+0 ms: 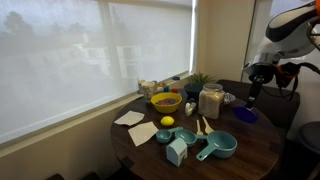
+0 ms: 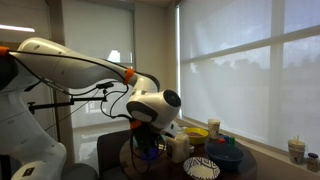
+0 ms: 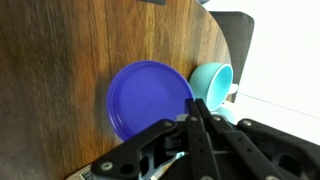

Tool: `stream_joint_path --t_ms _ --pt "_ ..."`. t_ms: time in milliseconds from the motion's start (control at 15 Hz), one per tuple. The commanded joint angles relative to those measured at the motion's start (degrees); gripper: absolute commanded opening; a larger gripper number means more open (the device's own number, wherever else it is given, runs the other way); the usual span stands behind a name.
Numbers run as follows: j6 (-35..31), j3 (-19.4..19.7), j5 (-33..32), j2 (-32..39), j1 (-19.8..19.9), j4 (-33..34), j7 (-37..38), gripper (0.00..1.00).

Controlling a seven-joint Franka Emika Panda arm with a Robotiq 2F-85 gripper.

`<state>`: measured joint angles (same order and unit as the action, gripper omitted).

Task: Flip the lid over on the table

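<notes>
The lid (image 3: 145,100) is a flat round dark blue disc held up above the dark brown wooden table (image 3: 60,70), near its edge. In the wrist view my gripper (image 3: 195,106) holds the lid's right rim with its two fingers closed on it. In an exterior view the gripper (image 1: 252,95) points down holding the lid (image 1: 246,115) at the far right side of the table (image 1: 240,160). In an exterior view the gripper (image 2: 150,140) is low over the table, and the lid is mostly hidden behind it.
A light teal cup (image 3: 212,82) sits right beside the lid at the table's edge. A yellow bowl (image 1: 166,101), a jar (image 1: 210,100), a lemon (image 1: 167,122), a pale blue block (image 1: 176,152) and teal handled cups (image 1: 218,147) fill the table's middle. Napkins (image 1: 130,118) lie by the window.
</notes>
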<state>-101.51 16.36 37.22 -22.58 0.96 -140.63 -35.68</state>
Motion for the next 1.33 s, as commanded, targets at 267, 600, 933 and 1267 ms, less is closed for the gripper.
stream_joint_path --t_ms 267,600,933,1267 --pt "10.65 6.65 10.78 0.73 5.52 -5.75 -23.49 0.01" --pt "16.85 5.74 11.14 2.48 9.96 -6.13 -28.99 0.03" --pt "19.22 6.18 12.16 5.09 11.06 -6.16 -31.78 0.01" --pt "20.10 6.42 11.67 6.98 13.46 -6.56 -34.12 0.01"
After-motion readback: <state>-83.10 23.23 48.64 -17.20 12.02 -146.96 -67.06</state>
